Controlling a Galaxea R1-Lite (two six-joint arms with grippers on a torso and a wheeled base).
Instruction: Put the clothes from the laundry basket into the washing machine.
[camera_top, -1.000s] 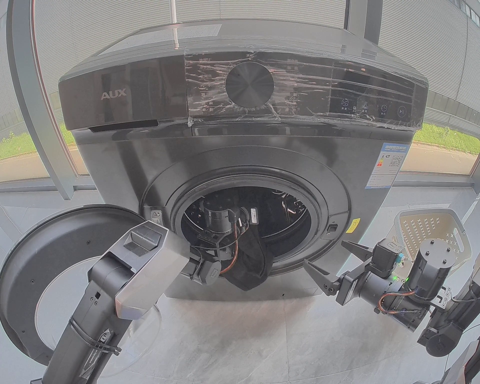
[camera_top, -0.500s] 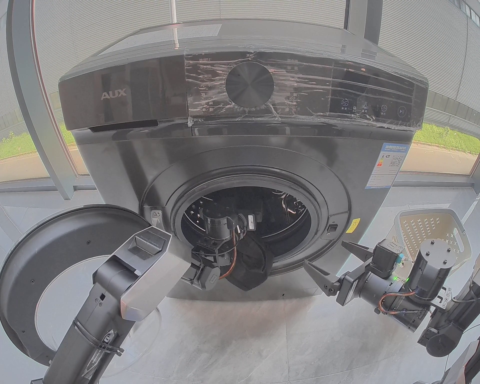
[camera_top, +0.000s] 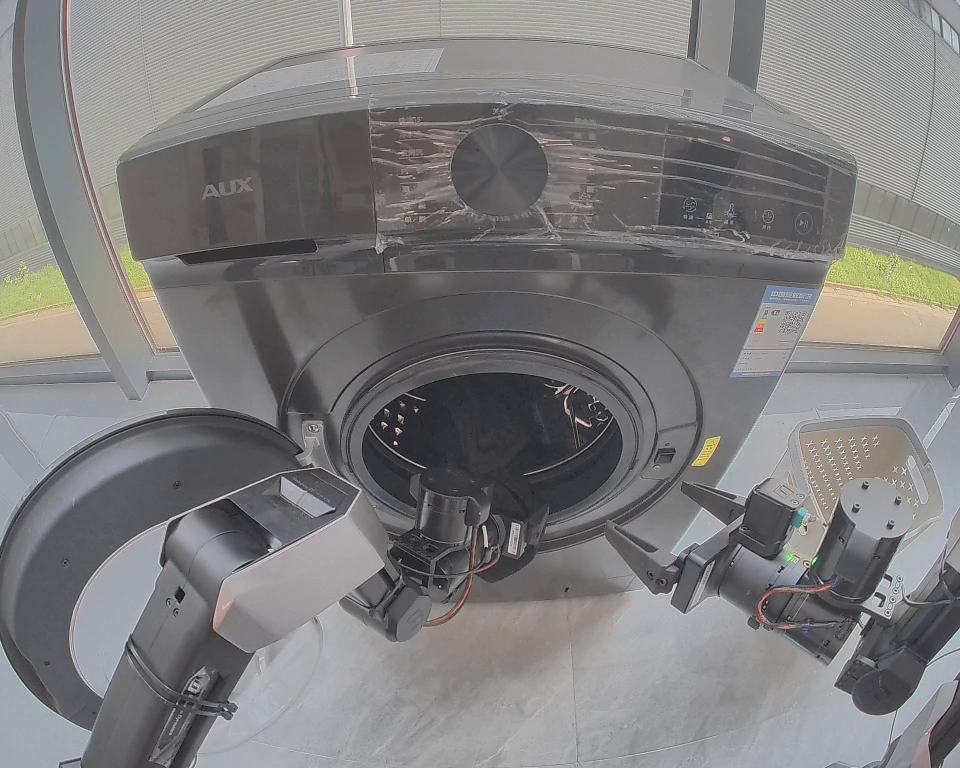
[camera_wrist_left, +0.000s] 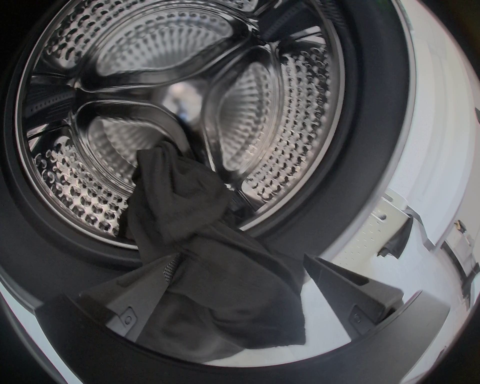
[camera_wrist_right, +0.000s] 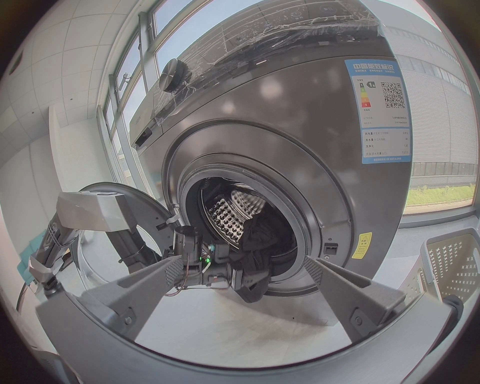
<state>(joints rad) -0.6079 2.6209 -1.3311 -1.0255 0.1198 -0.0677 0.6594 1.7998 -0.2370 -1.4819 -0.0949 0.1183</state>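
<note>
A black garment (camera_wrist_left: 210, 260) hangs from the steel drum (camera_wrist_left: 250, 115) over the dark door seal, part inside and part outside. My left gripper (camera_wrist_left: 240, 267) stands open just outside the opening, its fingers either side of the hanging cloth. In the head view that gripper (camera_top: 522, 542) sits at the lower rim of the washing machine (camera_top: 500, 290) opening, with the garment (camera_top: 505, 495) above it. My right gripper (camera_top: 672, 528) is open and holds nothing, low to the right of the opening. The laundry basket (camera_top: 860, 455) stands behind it.
The round machine door (camera_top: 90, 530) is swung open on the left, beside my left arm. Grey tiled floor (camera_top: 560, 680) lies in front of the machine. In the right wrist view the basket (camera_wrist_right: 450, 265) stands at the far right and my left gripper (camera_wrist_right: 242, 282) at the drum mouth.
My left gripper has drawn back out of the drum and lower. The black garment no longer hangs bunched from it and now drapes over the drum's lip. The right arm stayed still.
</note>
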